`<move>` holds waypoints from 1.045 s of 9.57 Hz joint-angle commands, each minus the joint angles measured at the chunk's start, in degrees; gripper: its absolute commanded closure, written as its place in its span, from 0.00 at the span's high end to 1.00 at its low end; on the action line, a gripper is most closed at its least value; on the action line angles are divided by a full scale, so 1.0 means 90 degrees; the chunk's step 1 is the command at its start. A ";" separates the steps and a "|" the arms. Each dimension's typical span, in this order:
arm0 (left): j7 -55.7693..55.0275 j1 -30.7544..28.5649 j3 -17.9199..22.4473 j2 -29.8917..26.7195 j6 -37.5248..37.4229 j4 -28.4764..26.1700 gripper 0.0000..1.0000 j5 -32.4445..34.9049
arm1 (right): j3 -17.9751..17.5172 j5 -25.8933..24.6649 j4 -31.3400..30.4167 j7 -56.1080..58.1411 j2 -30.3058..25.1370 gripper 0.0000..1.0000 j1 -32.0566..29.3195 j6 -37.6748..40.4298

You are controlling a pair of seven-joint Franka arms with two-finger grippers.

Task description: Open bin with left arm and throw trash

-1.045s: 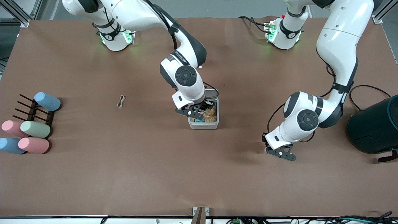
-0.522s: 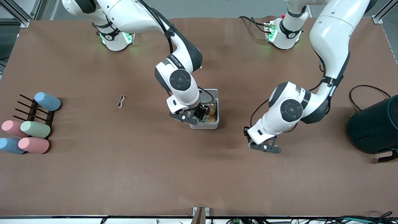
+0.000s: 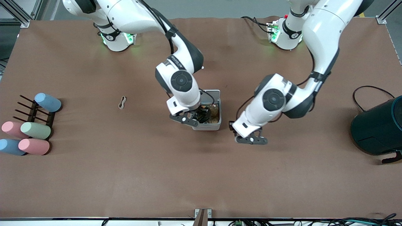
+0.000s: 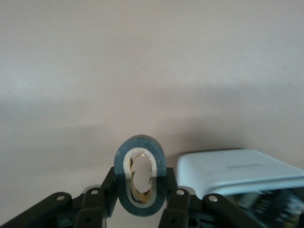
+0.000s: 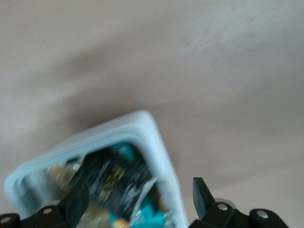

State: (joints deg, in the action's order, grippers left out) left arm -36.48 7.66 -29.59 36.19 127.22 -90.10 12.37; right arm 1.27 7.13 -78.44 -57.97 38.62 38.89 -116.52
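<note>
Carrying the tape ring (image 4: 139, 175) pinched between its fingers, the left gripper (image 3: 251, 140) has swung closer to the bin (image 3: 208, 126), now at its 4 o'clock. Right gripper (image 3: 196, 118) hangs spread apart over the open bin, the snack packet (image 5: 111, 183) lying inside.

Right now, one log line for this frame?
bin: open, packet inside | right gripper: open over bin | left gripper: shut on tape ring, beside bin | rubber band: on table

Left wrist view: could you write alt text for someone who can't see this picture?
A dark tape ring, squeezed into an oval, is clamped upright between the two black fingers of the left gripper over the brown table. Beside it, the rounded corner of the white bin shows, open, with blurred contents inside.
</note>
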 commanded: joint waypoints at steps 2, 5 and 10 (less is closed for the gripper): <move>-0.0845 0.0369 0.0026 -0.0037 -0.0141 0.0069 0.00 0.0100 | -0.0122 -0.0060 -0.0685 0.0111 -0.0773 0.96 -0.1066 0.0719; -0.1287 0.0808 0.0074 0.0051 -0.0131 0.0069 0.00 0.0100 | -0.0112 -0.0109 -0.2859 0.2078 -0.1924 0.96 -0.2082 0.0225; -0.1502 0.0888 0.0094 0.0110 -0.0121 0.0069 1.00 0.0461 | -0.0102 -0.0138 -0.5500 0.5040 -0.2631 0.99 -0.3226 -0.1749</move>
State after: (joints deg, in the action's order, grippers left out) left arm -48.57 15.51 -28.92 37.29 126.85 -90.13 14.62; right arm 1.44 6.39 -122.04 -17.09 17.78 12.11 -129.30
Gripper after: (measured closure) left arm 0.396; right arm 0.013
